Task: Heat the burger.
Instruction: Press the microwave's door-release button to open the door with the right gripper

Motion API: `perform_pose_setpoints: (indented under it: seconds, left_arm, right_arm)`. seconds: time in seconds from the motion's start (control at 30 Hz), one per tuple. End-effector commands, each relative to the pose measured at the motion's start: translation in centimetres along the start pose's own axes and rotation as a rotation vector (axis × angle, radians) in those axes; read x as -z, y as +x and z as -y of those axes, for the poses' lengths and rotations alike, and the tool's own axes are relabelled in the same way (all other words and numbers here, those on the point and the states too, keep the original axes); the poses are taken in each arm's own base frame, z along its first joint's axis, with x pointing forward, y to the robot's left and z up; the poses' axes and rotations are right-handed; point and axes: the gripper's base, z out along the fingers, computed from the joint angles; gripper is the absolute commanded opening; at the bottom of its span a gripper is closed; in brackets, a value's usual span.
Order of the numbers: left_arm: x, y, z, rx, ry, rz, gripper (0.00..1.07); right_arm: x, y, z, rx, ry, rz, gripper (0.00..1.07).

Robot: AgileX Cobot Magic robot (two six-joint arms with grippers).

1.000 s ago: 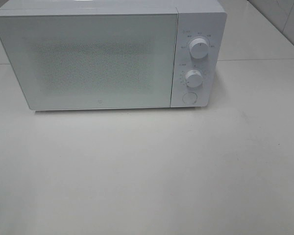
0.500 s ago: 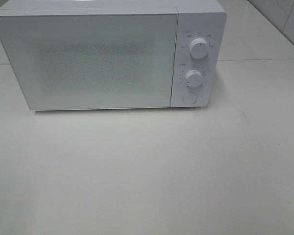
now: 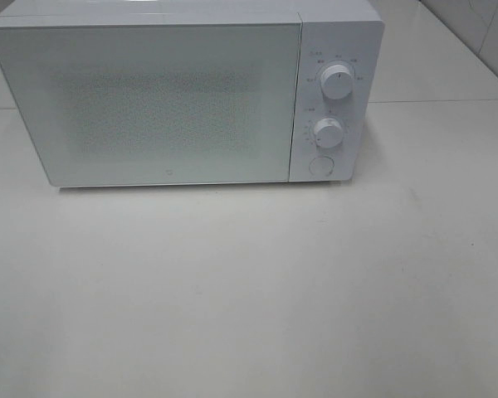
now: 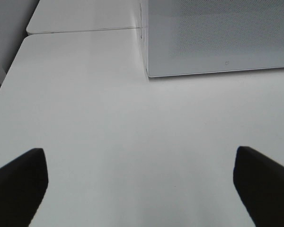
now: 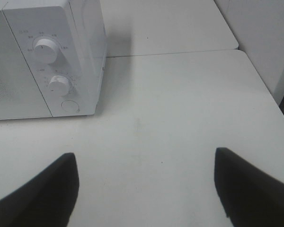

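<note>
Over the table (image 3: 249, 290) before the microwave (image 3: 166, 99), left end effector (image 4: 138, 161) and right end effector (image 5: 144, 156) wide open, empty.

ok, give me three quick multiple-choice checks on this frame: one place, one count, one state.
1. In the exterior high view, the control panel sits on which side of the microwave door?
A) left
B) right
C) above

2. How many rotary knobs are on the control panel?
A) three
B) one
C) two

3. The door is:
A) shut
B) ajar
C) wide open

Key:
1 B, the panel with its dials stands right of the door.
2 C, one knob sits above another, with a round button below them.
3 A, the door lies flush with the control panel, with no gap showing.
</note>
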Motion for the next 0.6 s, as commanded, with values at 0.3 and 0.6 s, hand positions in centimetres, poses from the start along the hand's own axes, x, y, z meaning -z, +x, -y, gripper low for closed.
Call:
perform_pose_setpoints:
  seconds: [0.3,0.6]
  left_arm:
    - [0.2,0.1,0.0,0.004,-0.005,0.024,1.0]
    - [0.2,0.1,0.0,0.004,-0.005,0.024,1.0]
  right_arm:
    - [-5.4,-2.6,-0.2,-0.059,-0.006,0.037,0.76]
    - [-10.7,-2.9,-0.6,-0.05,-0.03,0.125,0.68]
